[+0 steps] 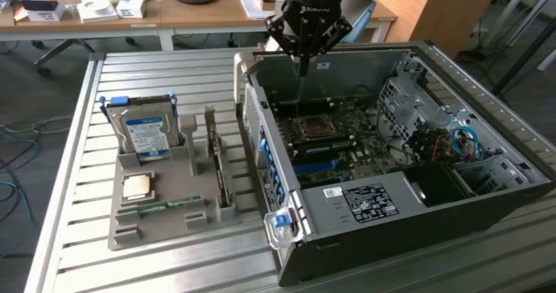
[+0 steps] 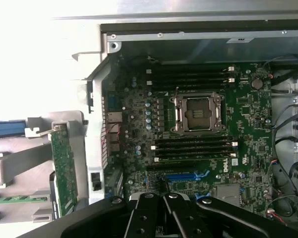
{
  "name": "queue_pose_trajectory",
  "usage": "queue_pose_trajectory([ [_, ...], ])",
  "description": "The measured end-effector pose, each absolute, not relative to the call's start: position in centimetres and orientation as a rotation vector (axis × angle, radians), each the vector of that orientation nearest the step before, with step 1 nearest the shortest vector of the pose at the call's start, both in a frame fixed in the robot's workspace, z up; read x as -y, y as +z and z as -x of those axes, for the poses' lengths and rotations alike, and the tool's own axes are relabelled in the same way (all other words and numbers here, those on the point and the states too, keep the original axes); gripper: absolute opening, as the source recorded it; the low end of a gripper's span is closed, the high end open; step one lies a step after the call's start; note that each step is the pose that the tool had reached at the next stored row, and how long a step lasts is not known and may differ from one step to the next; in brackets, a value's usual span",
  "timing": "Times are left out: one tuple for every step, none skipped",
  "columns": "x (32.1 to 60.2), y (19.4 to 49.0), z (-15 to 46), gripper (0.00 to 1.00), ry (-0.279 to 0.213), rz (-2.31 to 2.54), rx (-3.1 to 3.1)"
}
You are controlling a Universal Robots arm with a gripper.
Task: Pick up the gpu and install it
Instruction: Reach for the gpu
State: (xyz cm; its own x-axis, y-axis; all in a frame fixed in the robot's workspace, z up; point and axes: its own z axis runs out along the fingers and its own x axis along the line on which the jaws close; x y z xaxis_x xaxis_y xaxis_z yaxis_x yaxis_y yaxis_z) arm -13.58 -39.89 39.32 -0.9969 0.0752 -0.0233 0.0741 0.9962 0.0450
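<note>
Slatted metal table (image 1: 130, 65) w/ office desks behind; a grey tray (image 1: 165, 231) sits beside the open PC case (image 1: 391, 241). Gripper (image 1: 303, 64) hangs over the case's motherboard (image 2: 139, 114), fingers pressed together, nothing btwn them. Gpu (image 1: 222, 176) stands on edge in the tray slot nearest the case, to the exterior view's right of the hard drive (image 1: 146, 133), well apart from the gripper.
</note>
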Motion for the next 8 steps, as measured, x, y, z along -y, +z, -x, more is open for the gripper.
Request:
queue_pose_trajectory([
  [39.9,39.3,13.8,0.11,0.069,-0.116,-3.114],
  [39.9,39.3,14.1,0.11,0.069,-0.117,-3.114],
  [39.9,39.3,14.4,0.11,0.069,-0.117,-3.114],
  [39.9,39.3,14.6,0.11,0.069,-0.117,-3.114],
  [39.9,39.3,14.9,0.11,0.069,-0.117,-3.114],
  [39.9,39.3,15.2,0.11,0.069,-0.117,-3.114],
  [39.9,39.3,15.5,0.11,0.069,-0.116,-3.114],
  [39.9,39.3,15.8,0.11,0.069,-0.117,-3.114],
])
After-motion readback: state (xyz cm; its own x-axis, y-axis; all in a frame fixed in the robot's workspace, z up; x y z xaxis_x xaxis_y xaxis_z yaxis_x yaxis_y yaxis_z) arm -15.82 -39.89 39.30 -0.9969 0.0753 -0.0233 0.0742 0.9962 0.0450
